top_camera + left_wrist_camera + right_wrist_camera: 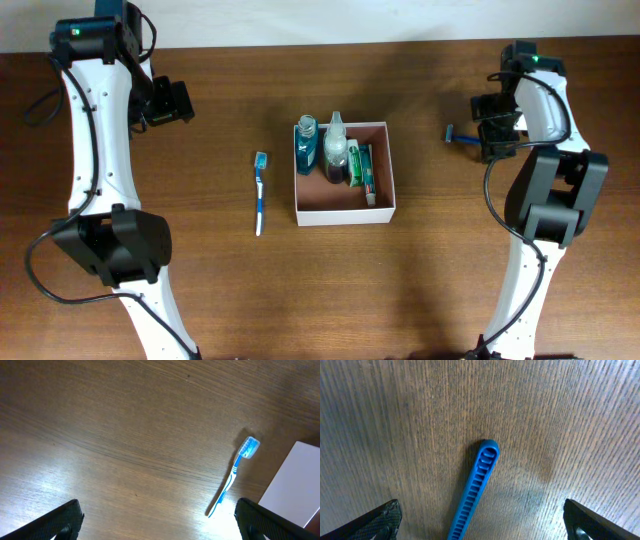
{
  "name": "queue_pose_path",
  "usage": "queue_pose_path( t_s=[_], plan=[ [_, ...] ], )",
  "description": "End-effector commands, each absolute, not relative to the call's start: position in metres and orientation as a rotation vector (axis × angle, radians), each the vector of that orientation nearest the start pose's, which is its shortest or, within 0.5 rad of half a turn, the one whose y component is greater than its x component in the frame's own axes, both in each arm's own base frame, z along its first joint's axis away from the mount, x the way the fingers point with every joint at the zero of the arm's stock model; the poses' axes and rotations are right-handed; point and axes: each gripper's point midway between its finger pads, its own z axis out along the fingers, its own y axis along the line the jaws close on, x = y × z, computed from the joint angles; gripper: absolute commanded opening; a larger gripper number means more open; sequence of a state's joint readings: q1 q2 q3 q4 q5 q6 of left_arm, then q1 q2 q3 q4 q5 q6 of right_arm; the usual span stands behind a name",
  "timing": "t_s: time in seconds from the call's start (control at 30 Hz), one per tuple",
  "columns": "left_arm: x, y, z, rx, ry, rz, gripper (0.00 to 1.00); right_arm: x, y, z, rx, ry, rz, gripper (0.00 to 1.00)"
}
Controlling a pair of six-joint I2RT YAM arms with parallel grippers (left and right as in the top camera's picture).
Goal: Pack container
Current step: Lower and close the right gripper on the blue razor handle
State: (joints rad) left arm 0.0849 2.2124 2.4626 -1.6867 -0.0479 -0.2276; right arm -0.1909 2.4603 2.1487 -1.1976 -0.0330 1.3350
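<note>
Right claw [482,520] hung wide above the razor [480,477], three o'clock of the container [345,215]; lowering and closing seemed next; left claw [160,522] gaped too.

Dark wooden table [420,290], pale wall [300,20] behind

Setting: robot-lab bench, tabletop manipulation rig.

Two white-and-black arms, left arm [92,140] and right arm [545,190], stand at a bare dark wood table [200,300]. Loose black cable [33,275] runs along the left arm, and a green status light [537,60] is lit on the right. The only props are toiletries: toothbrush [260,192], razor [462,136] and a container [345,214] of bottles. Plain pale wall [300,20] behind.
</note>
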Motion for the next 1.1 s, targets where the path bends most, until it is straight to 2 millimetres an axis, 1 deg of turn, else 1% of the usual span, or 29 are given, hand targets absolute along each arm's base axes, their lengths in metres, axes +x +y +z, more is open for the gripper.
queue_pose_path(
  t_s=[0.0,0.3,0.4,0.47,0.53,0.6,0.7,0.8,0.87,0.93,1.0,1.07],
  plan=[
    [0.4283,0.0448,0.2067,-0.478,2.954,0.045,0.99,0.4825,-0.0913,0.0046,2.157,2.241,0.044,0.99],
    [0.4283,0.0448,0.2067,-0.478,2.954,0.045,0.99,0.4801,-0.0896,-0.004,2.169,2.256,0.032,1.0],
    [0.4283,0.0448,0.2067,-0.478,2.954,0.045,0.99,0.4794,-0.0888,-0.0043,2.172,2.26,0.034,0.95],
    [0.4283,0.0448,0.2067,-0.478,2.954,0.045,0.99,0.4793,-0.0886,-0.0043,2.173,2.26,0.035,0.88],
    [0.4283,0.0448,0.2067,-0.478,2.954,0.045,0.99,0.4792,-0.0881,-0.0043,2.174,2.262,0.038,0.78],
    [0.4283,0.0448,0.2067,-0.478,2.954,0.045,1.0,0.4778,-0.0872,-0.0044,2.179,2.267,0.037,0.71],
    [0.4283,0.0448,0.2067,-0.478,2.954,0.045,0.99,0.4773,-0.0871,-0.0044,2.18,2.269,0.036,0.58],
    [0.4283,0.0448,0.2067,-0.478,2.954,0.045,0.99,0.4768,-0.0867,-0.0044,2.182,2.271,0.036,0.54],
    [0.4283,0.0448,0.2067,-0.478,2.954,0.045,0.99,0.477,-0.0862,-0.0043,2.184,2.271,0.04,0.47],
    [0.4283,0.0448,0.2067,-0.478,2.954,0.045,0.99,0.4774,-0.0852,-0.0043,2.186,2.273,0.049,0.43],
    [0.4283,0.0448,0.2067,-0.478,2.954,0.045,1.0,0.4779,-0.0853,-0.0043,2.185,2.272,0.051,0.36],
    [0.4283,0.0448,0.2067,-0.478,2.954,0.045,0.99,0.4781,-0.0853,-0.0043,2.184,2.271,0.052,0.34]
  ],
)
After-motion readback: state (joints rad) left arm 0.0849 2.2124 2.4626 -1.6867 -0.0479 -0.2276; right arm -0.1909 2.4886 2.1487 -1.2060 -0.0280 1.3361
